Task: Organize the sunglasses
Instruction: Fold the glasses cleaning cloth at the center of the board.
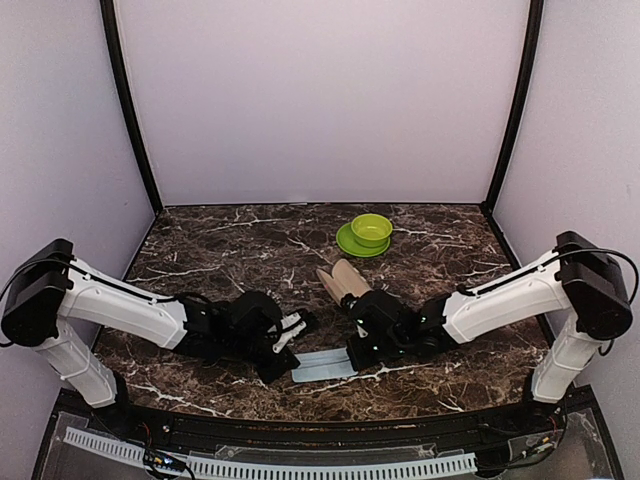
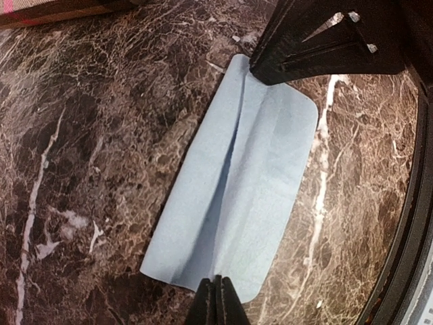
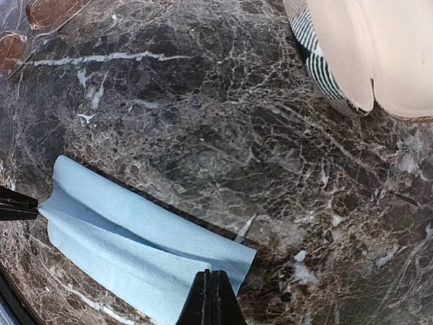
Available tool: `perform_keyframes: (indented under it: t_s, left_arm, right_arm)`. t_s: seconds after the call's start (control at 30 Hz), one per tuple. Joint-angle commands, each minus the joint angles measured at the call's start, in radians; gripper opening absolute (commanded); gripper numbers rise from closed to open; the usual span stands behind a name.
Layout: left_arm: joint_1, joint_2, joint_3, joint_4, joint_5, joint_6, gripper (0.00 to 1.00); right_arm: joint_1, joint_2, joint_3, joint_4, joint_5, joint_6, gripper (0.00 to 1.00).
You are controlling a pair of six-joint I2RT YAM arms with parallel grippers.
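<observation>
Your arms both reach low and inward, elbows bent, wrists close together near the front. Left gripper [image 2: 218, 301]: jaws pressed together. Right gripper [image 3: 211, 294]: same, tips facing the left's.

Left claw [image 1: 288, 368] and right claw [image 1: 352, 357] each touch the blue cloth [image 1: 323, 366].

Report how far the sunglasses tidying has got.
Done: the cloth looks folded once lengthwise. In hand: the left gripper and right gripper each pinch an opposite end of it on the table. Left: the sunglasses lie loose beyond the cloth, the case sits apart; nothing looks packed yet.
</observation>
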Motion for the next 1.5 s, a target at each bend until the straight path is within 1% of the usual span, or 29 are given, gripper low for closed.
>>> perform_keyframes:
  t_s: [0.0, 0.63, 0.83, 1.13, 1.47]
  left_arm:
    - [-0.003, -0.006, -0.023, -0.029, -0.022, -0.013, 0.0]
    - [-0.027, 0.015, -0.025, -0.018, -0.014, -0.033, 0.01]
    - [-0.031, 0.022, -0.025, -0.021, -0.014, -0.035, 0.05]
    - [-0.041, 0.011, -0.023, -0.027, -0.016, -0.042, 0.15]
    - [-0.059, -0.005, -0.03, -0.035, -0.013, -0.059, 0.17]
  right_arm:
    - [0.021, -0.027, -0.023, -0.012, 0.008, 0.036, 0.0]
    - [0.038, -0.025, -0.021, -0.028, 0.023, 0.049, 0.0]
    - [0.046, -0.026, -0.03, -0.024, 0.016, 0.058, 0.0]
    - [0.062, -0.049, -0.035, -0.025, 0.016, 0.079, 0.12]
    - [0.093, -0.058, -0.055, -0.013, 0.014, 0.111, 0.13]
